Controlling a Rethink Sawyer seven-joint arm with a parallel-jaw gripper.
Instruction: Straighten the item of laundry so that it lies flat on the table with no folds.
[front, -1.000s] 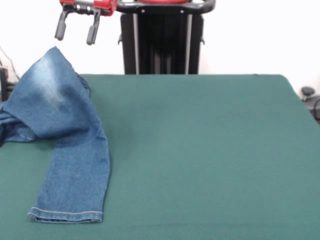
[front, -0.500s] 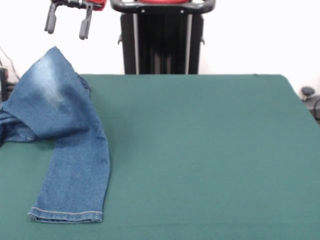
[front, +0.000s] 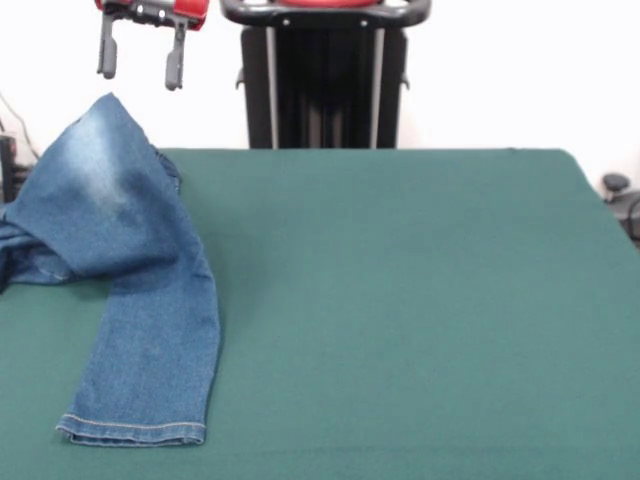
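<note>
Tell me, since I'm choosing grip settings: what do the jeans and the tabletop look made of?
The jeans look like soft blue denim: faded pale patch, stitched hem, limp draping. The table seems covered in matte dark green cloth, possibly felt; no shine shows.

Most of the green tabletop (front: 420, 300) is wide open, center and right. Only obstacle is the jeans (front: 120, 270) bunched up along the left edge, peaking under the end effector (front: 140, 65), with air between.

Bright, even light; the white backdrop is washed out, the jeans (front: 120, 270) cast faint shadow, and focus is slightly soft.
</note>
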